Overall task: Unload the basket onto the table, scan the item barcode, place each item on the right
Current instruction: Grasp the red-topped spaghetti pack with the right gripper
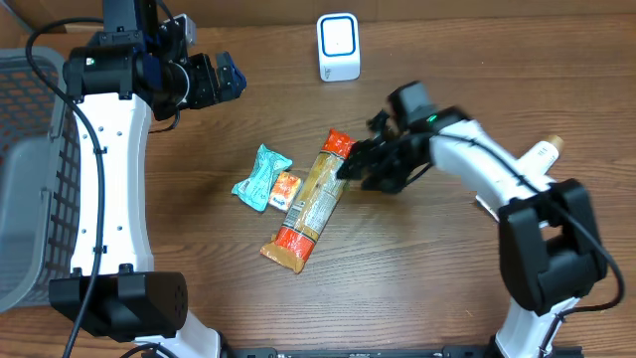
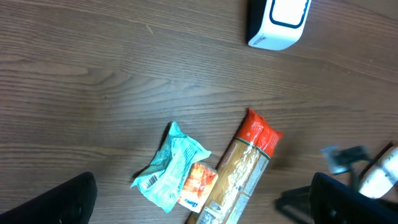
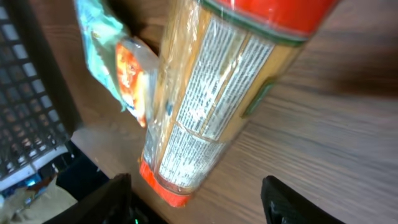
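Overhead: the long pasta pack (image 1: 313, 204) lies flat on the bench (image 1: 199, 288). Its red top end is just ahead of the right tool (image 1: 356, 167), whose jaws stand apart and clamp nothing. The left tool (image 1: 229, 82) hangs spread wide and empty, with the pack well apart from it.

Left wrist: the pack lies ahead of this tool, the white scanner (image 2: 278, 22) farther out. A barcode shows on the teal packet (image 2: 171, 165) beside the pack.

Right wrist: glossy film over stiff strands, so the pack is probably slippery, fairly light and brittle. I would pinch it across its narrow middle. Two panels of fine print face the tool, too blurred to read, and no brand is legible
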